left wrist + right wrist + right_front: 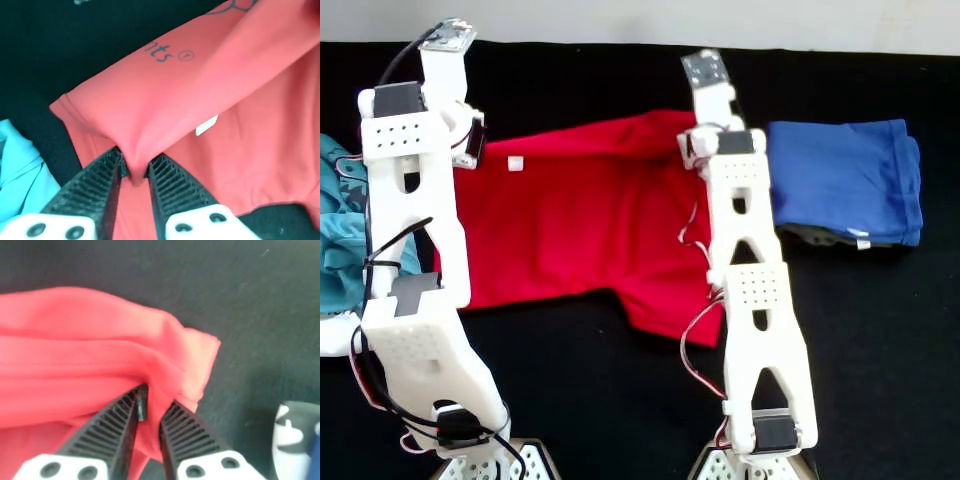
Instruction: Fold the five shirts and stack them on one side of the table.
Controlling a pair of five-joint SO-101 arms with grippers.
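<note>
the left gripper (134, 164) is closed down to a narrow gap on a pinched fold of the red shirt (580, 220), at the shirt's end nearest the crumpled teal shirt (338, 240). the right gripper (150, 404) is clamped the same way on a bunched fold at the opposite end, the end toward the folded blue shirt (845, 175). the red shirt lies spread across the black table (620, 400) between the two arms, with one layer doubled over near the left gripper and a small white tag (206, 125) exposed. judged step: a two-handed fold of the red shirt, with both ends of one long edge gripped. the blue shirt rests on a darker folded piece, so the stack appears to be started on that side. the next move calls for both arms to travel together at equal height, keep the fabric taut between the grips, lay the held edge squarely over the opposite edge, and only then release.
</note>
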